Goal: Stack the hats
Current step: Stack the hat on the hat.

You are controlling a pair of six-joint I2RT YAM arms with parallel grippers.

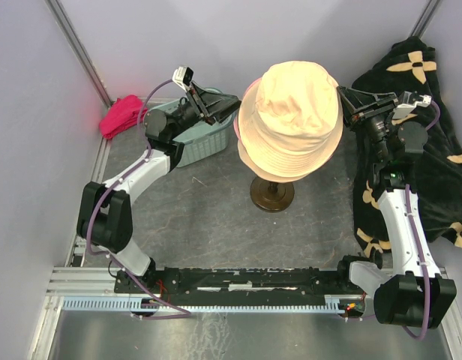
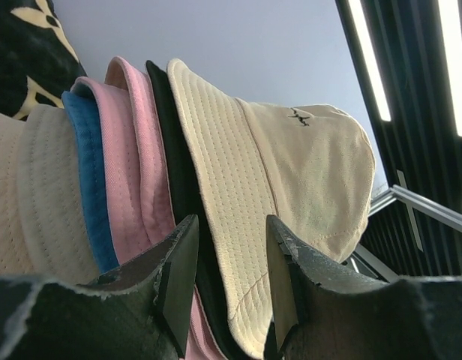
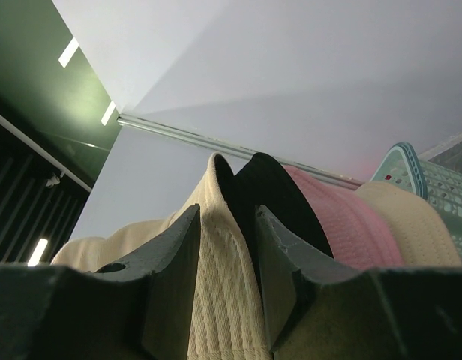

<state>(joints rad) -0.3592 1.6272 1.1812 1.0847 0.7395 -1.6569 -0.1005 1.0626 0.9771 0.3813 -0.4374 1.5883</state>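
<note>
Closest to me is the left claw. Its two dark fingers stand apart, and the edge of the cream hat hangs down between them. I see no pinch, so I call this claw open. The right claw looks the same from its side: fingers apart, cream brim in the gap, nothing squeezed that I can see.

From above, the cream hat sits on top of the pile, and the pile sits on a stand in the middle of the tabletop. One claw waits at each side of the brim. Under the cream hat I see a black hat, then a pink hat, then a blue hat. One more pale hat sits lowest.

I think the stacking is almost done. The step in hand looks like settling the top hat onto the others.

Next, I think both claws must do the same thing together. If I pull the brim down, both sides should go down evenly, or the hat will sit crooked. If I back away, each claw should slide out sideways without catching the brim. The stand looks thin, so a hard tug could tip it.
</note>
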